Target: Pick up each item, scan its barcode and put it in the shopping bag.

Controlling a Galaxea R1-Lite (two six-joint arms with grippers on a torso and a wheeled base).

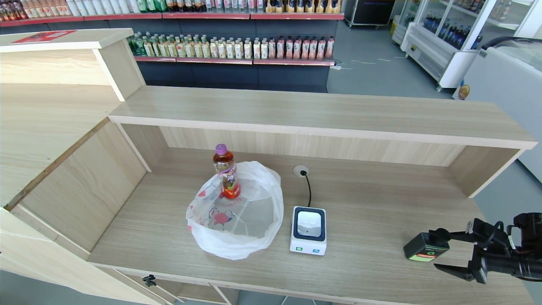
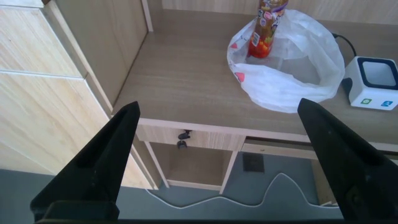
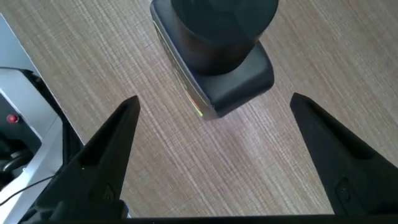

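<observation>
Shop, at the checkout.
Shelves (image 1: 237, 47) of bottled drinks behind a wooden table (image 1: 381, 212) with barcode scanner (image 1: 308, 228) and shopping bag (image 1: 220, 243); glass-door fridges (image 1: 444, 38) to the right.

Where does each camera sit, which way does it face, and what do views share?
Head view: on the head, facing forward and down at counter, shopping bag, bottle, scanner; right end effector lower right.
Left wrist view: off the counter's front, facing the bag; open left end effector.
Right wrist view: above the counter, facing down at a black item; open fingers.
Shared: head and left wrist show bag, bottle, scanner.
</observation>
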